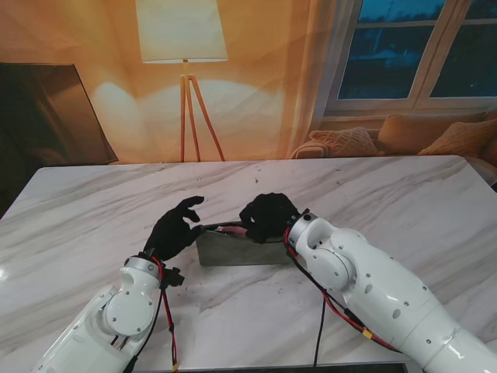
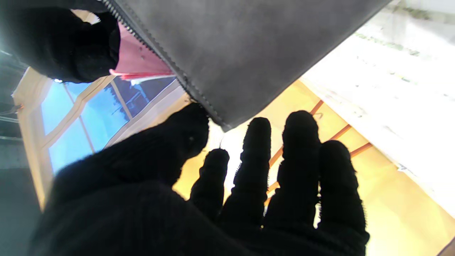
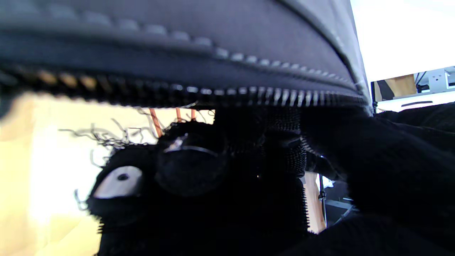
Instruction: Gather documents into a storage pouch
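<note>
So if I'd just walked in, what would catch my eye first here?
Probably the two black-gloved robot hands meeting over a grey zip pouch in the middle of the marble table. The right hand grips the pouch's top edge, while the left hand hovers beside it with fingers spread. Something pink pokes out of the pouch's open zip, and a glowing floor lamp stands behind the table.

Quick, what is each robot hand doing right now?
Left hand: open, thumb touching the grey pouch.
Right hand: shut on the pouch's zipper edge.
</note>
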Motion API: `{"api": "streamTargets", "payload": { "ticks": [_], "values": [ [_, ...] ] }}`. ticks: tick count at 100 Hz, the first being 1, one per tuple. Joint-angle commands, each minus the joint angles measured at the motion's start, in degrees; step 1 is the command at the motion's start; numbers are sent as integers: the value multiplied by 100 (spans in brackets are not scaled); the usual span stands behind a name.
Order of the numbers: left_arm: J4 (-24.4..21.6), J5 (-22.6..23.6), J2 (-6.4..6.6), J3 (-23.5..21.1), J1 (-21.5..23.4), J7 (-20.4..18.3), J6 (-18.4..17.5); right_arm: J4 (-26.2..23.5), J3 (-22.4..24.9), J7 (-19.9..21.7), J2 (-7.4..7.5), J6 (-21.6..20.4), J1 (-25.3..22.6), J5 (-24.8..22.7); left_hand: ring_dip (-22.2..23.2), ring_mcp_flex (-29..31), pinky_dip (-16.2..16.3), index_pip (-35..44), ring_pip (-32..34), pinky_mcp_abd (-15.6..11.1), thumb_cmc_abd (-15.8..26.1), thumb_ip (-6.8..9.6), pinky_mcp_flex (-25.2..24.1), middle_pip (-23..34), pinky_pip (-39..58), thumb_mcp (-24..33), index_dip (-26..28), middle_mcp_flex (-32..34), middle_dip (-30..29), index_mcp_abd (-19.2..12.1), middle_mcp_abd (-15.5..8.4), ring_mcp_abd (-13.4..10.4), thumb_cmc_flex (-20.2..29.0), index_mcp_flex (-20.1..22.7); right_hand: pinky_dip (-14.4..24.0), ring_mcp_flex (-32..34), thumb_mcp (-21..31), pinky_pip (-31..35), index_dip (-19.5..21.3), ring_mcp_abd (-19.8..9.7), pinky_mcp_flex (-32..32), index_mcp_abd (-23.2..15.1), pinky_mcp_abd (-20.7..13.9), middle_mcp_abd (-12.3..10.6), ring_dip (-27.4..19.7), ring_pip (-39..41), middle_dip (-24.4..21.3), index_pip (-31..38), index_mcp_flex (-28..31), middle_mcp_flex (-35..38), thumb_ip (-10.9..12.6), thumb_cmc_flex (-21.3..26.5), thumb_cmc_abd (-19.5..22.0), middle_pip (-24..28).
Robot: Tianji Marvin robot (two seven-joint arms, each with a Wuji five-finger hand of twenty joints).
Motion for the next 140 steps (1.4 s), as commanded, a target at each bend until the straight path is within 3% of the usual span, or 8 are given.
{"api": "streamTargets", "payload": {
  "ticks": [1,17,28,39,93,114,129,140],
  "values": [
    [-101,-76,32,-8,34,-321,112,-24,-5,92,11,6,-37,16,78,-143,186,-154,77,-188,90,114,-118,137,79,-160,-87,-6,111,108,114,303,-234,328,-77,284,281,736,95,-382,159,85,-322,397,86,181,134,170,217,343,-38,-28,-71,237],
    [-70,-143,62,40,-27,-519,239,-92,29,76,2,4,-110,65,395,-52,300,205,463,-134,109,105,-74,433,207,-199,116,132,618,-14,240,290,-162,1522,-84,284,317,786,122,-400,217,153,-321,412,112,270,165,173,221,376,-28,-57,-84,274],
    [-15,-105,64,96,-90,-527,231,-132,45,89,0,-21,-125,100,579,216,433,1111,779,-77,-153,-459,139,169,303,-723,494,698,2027,-338,216,252,864,2230,-95,283,328,832,93,-427,273,185,-328,398,141,356,184,141,231,420,-13,-123,-86,303],
    [34,-105,49,155,-143,-483,212,-159,41,103,-5,-57,-116,134,567,428,515,2252,944,-20,-33,-481,304,-149,372,-1179,253,1205,2420,-391,176,302,1558,2715,-114,278,336,873,27,-434,291,204,-327,381,161,418,202,112,240,447,9,-249,-69,332],
    [-6,-282,-27,154,-98,-245,136,107,-276,-117,-92,57,46,251,469,625,557,3076,1089,11,362,-428,471,-72,443,-1763,1006,1432,2387,-460,242,352,2129,2395,-172,269,-286,883,220,-355,204,401,-319,416,84,320,194,-371,393,288,238,-999,587,275],
    [-64,-241,-1,123,-56,-306,62,137,-327,-227,-128,83,68,287,461,623,549,3033,1094,-9,407,-441,472,-54,440,-1814,1450,1420,2397,-554,212,330,2194,2384,-152,82,-530,683,-48,-303,-60,213,-321,369,-3,81,125,-362,-104,-63,39,-433,866,138],
    [-69,-324,-3,124,-45,-337,-11,159,-387,-238,-126,116,131,218,455,602,540,3003,1077,-30,397,-435,452,-63,427,-1815,1502,1418,2390,-581,211,326,2196,2403,-92,152,-822,691,1021,-420,20,323,-358,294,19,106,194,-155,66,-74,93,-357,1334,308],
    [-93,-345,-2,122,-32,-342,-75,207,-454,-292,-168,206,156,306,452,601,536,2980,1072,-36,394,-436,450,-71,424,-1816,1522,1417,2385,-580,200,324,2185,2412,-109,286,-779,812,1209,-454,238,520,-354,359,30,231,198,-175,246,90,135,-436,1357,390]
  ]
}}
